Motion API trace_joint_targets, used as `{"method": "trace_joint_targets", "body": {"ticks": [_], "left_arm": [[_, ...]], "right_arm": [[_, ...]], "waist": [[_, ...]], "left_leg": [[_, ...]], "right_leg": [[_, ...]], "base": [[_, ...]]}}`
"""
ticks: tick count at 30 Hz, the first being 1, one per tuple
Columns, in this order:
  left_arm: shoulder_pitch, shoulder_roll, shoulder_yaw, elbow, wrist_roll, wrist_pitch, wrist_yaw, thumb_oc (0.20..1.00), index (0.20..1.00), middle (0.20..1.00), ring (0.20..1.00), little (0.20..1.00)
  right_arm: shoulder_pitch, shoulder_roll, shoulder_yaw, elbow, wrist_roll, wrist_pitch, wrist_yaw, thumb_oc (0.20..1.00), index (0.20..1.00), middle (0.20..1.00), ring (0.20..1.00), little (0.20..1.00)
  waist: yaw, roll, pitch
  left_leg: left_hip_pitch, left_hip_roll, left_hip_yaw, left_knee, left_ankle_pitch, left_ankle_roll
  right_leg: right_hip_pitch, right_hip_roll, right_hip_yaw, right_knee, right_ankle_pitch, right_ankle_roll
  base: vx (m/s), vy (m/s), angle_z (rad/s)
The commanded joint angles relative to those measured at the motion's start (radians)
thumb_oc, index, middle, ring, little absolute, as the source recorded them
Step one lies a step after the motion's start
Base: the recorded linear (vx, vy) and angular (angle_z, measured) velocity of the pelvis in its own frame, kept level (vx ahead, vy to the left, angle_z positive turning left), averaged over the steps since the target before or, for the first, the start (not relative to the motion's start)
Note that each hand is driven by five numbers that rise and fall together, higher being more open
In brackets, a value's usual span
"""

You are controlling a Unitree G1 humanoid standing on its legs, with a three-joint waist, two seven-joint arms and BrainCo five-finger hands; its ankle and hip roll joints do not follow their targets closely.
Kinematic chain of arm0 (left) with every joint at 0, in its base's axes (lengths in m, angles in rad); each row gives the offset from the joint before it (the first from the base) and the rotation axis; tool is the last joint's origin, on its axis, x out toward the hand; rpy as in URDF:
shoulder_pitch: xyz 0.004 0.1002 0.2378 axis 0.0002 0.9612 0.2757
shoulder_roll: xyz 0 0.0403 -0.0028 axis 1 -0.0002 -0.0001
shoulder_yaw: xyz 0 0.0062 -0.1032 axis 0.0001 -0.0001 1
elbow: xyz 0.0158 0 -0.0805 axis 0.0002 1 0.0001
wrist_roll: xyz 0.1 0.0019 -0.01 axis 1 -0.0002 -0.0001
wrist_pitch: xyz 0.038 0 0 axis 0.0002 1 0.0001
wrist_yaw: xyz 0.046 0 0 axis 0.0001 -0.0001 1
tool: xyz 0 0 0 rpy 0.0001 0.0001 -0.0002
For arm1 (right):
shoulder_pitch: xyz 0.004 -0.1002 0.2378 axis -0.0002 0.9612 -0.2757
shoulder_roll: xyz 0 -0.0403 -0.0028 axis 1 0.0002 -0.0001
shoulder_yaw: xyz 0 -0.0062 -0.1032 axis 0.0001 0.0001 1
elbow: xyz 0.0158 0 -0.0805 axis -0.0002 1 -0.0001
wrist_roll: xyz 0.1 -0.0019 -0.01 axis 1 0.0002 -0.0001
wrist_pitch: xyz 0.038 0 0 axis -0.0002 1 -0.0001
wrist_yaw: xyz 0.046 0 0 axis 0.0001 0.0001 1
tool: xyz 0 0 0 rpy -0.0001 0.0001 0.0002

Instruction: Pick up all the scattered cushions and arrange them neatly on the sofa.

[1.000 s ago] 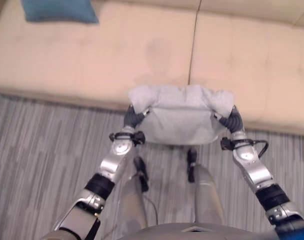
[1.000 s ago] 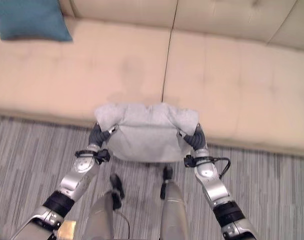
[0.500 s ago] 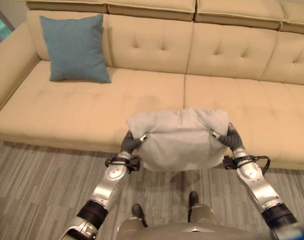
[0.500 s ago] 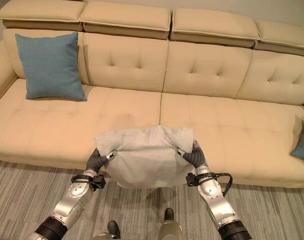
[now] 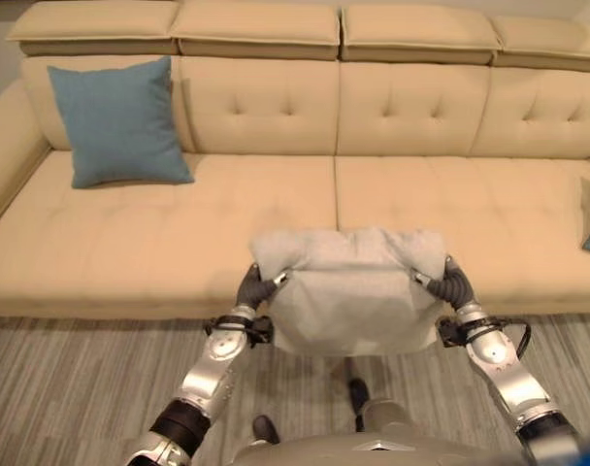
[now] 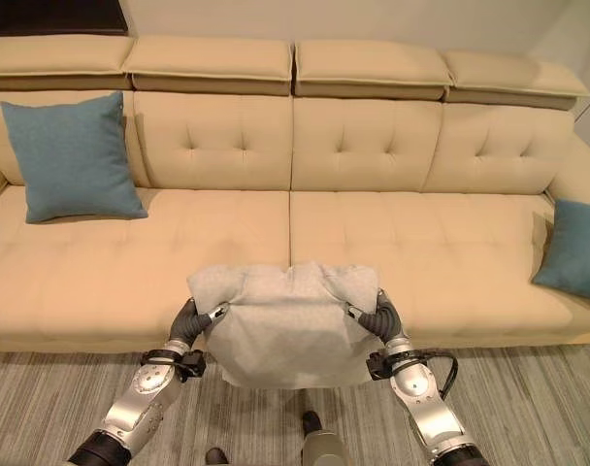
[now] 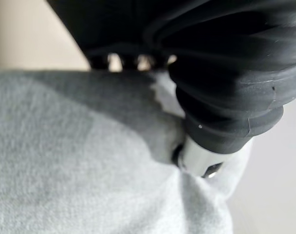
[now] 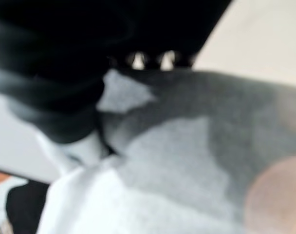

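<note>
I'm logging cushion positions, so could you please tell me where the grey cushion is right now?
The grey cushion is held between the left hand and right hand, in front of the sofa at its front edge.

I see the beige tufted sofa (image 6: pixel 392 243) standing on grey striped carpet (image 6: pixel 43 408), with one teal cushion (image 6: pixel 70 155) propped upright against the sofa's backrest at its left end and another teal cushion (image 6: pixel 572 248) leaning at its right end by the armrest.
</note>
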Motion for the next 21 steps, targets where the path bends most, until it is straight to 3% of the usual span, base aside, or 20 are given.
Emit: {"method": "trace_joint_targets", "body": {"ticks": [1, 3, 6, 7, 10, 13, 15, 17, 21], "left_arm": [[-0.09, -0.024, 0.0, -0.044, -0.021, -0.085, -0.067, 0.2, 0.2, 0.2, 0.2, 0.2], [-0.076, -0.035, -0.008, -0.042, -0.027, -0.078, -0.067, 0.2, 0.2, 0.2, 0.2, 0.2], [-0.072, -0.04, -0.015, -0.046, -0.027, -0.066, -0.07, 0.2, 0.2, 0.2, 0.2, 0.2], [-0.074, -0.041, -0.016, -0.048, -0.021, -0.064, -0.061, 0.2, 0.2, 0.2, 0.2, 0.2], [-0.074, -0.046, -0.011, -0.054, -0.034, -0.07, -0.058, 0.2, 0.2, 0.2, 0.2, 0.2], [-0.054, -0.037, 0.033, -0.052, -0.054, -0.079, -0.05, 0.2, 0.2, 0.2, 0.2, 0.2], [-0.052, -0.011, 0.06, -0.056, -0.048, -0.084, -0.046, 0.2, 0.2, 0.2, 0.2, 0.2], [-0.065, 0.001, 0.079, -0.052, -0.043, -0.087, -0.038, 0.2, 0.2, 0.2, 0.2, 0.2], [-0.059, -0.005, 0.092, -0.052, -0.064, -0.089, -0.046, 0.2, 0.2, 0.2, 0.2, 0.2]], "right_arm": [[-0.021, -0.01, -0.059, -0.13, -0.002, -0.111, 0.004, 0.2, 0.2, 0.2, 0.2, 0.2], [-0.006, -0.026, -0.067, -0.148, 0.018, -0.108, 0.006, 0.2, 0.2, 0.2, 0.2, 0.2], [-0.003, -0.038, -0.073, -0.157, 0.018, -0.101, 0.012, 0.2, 0.2, 0.2, 0.2, 0.2], [-0.012, -0.04, -0.067, -0.152, 0.016, -0.1, 0.005, 0.2, 0.2, 0.2, 0.2, 0.2], [-0.017, -0.04, -0.075, -0.156, 0.019, -0.095, -0.002, 0.2, 0.2, 0.2, 0.2, 0.2], [-0.037, -0.029, -0.073, -0.162, 0.0, -0.089, 0.003, 0.2, 0.2, 0.2, 0.2, 0.2], [-0.071, -0.019, -0.059, -0.167, -0.004, -0.089, 0.011, 0.2, 0.2, 0.2, 0.2, 0.2], [-0.104, -0.006, -0.043, -0.162, 0.004, -0.092, 0.012, 0.2, 0.2, 0.2, 0.2, 0.2], [-0.15, -0.015, -0.017, -0.154, 0.009, -0.089, 0.022, 0.2, 0.2, 0.2, 0.2, 0.2]], "waist": [[-0.02, -0.043, -0.026], [-0.019, -0.052, -0.026], [-0.004, -0.061, -0.029], [0.011, -0.062, -0.02], [0.012, -0.052, -0.019], [0.016, -0.024, -0.014], [0.022, -0.019, -0.012], [0.033, -0.02, -0.013], [0.024, -0.021, -0.024]], "left_leg": [[-0.029, -0.027, 0.036, 0.302, -0.142, -0.004], [-0.082, 0.023, 0.043, 0.424, -0.119, -0.013], [-0.136, 0.027, 0.002, 0.333, -0.129, 0.0], [-0.173, 0.03, -0.043, 0.286, -0.091, -0.007], [-0.175, 0.035, -0.071, 0.195, -0.046, -0.019], [-0.102, -0.025, -0.084, 0.109, -0.053, -0.001], [-0.06, -0.044, -0.032, 0.078, -0.062, 0.026], [-0.04, -0.056, 0.006, 0.078, -0.087, 0.045], [0.025, -0.088, 0.051, 0.058, -0.132, 0.049]], "right_leg": [[0.046, 0.065, -0.007, -0.045, 0.009, -0.025], [0.087, 0.067, -0.012, -0.048, -0.02, -0.049], [0.107, 0.044, -0.005, -0.056, -0.037, -0.039], [0.121, 0.045, 0.003, -0.057, -0.049, -0.035], [0.126, 0.042, 0.006, -0.061, -0.061, -0.033], [0.111, 0.013, 0.051, 0.0, -0.046, 0.0], [0.069, -0.004, 0.076, 0.084, -0.026, 0.023], [0.042, -0.029, 0.049, 0.146, -0.008, 0.038], [-0.028, -0.009, -0.015, 0.02, 0.034, 0.038]], "base": [[0.13, -0.204, 0.64], [0.16, -0.111, 0.86], [0.13, 0.047, 0.18], [0.1, 0.067, 0.18], [0.16, 0.125, -0.05], [0.27, 0.306, -0.61], [0.25, 0.298, -1.36], [0.2, 0.139, -0.97], [0.2, 0.019, -0.31]]}}
